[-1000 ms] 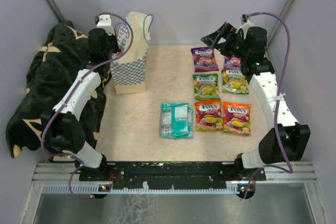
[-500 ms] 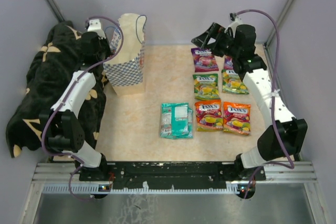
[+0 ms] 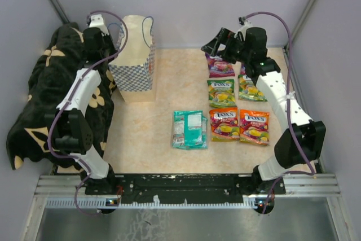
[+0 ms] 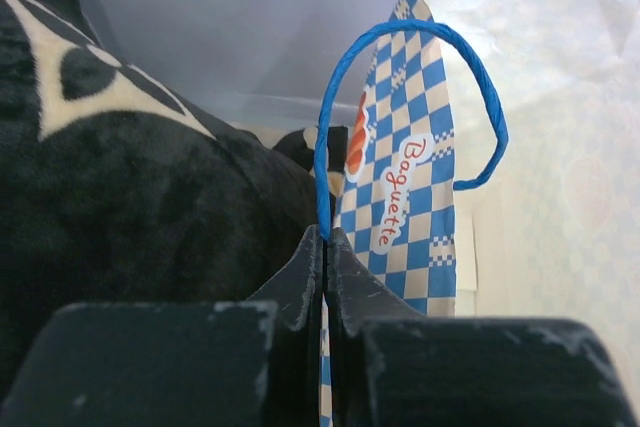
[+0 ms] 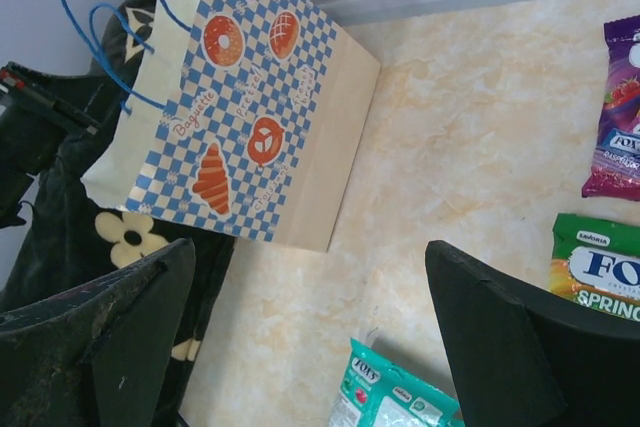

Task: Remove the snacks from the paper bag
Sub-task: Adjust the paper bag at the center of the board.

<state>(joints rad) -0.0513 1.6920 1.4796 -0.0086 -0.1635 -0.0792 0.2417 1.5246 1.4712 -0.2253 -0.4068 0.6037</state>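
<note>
My left gripper is clamped on the blue cord handle of the paper bag (steadying it), and should next let go, while my wide-open, empty right gripper stays away from the bag.

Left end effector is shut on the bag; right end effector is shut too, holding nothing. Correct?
No. The right end effector is open, fingers wide apart, holding nothing: the right wrist view shows it. The left end effector is shut on the bag, as stated.
</note>
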